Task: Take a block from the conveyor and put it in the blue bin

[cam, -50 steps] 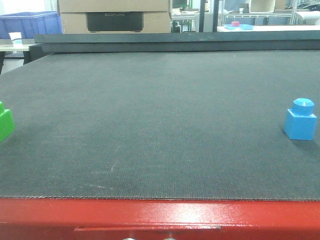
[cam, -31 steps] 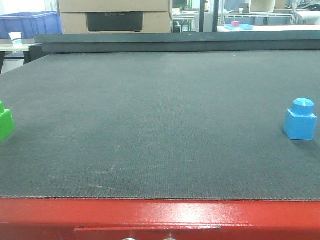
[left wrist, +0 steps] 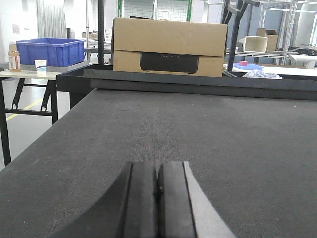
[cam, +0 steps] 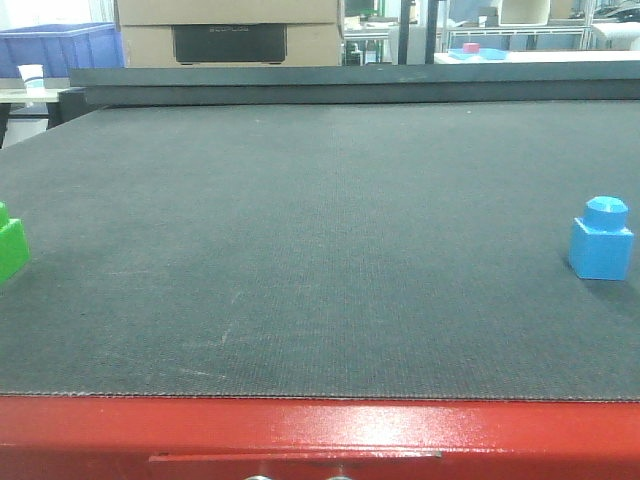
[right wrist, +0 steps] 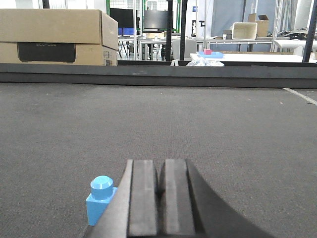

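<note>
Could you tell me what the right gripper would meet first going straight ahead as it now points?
Ahead of the right gripper lies only bare conveyor, then probably its raised dark far rail; the blue block sits off to the left.

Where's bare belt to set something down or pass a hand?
Bare: the whole middle of the belt, between the green block at left and the blue block at right, from the red frame back to the far rail. Tight only by the blue block, where the shut right hand sits close.
</note>
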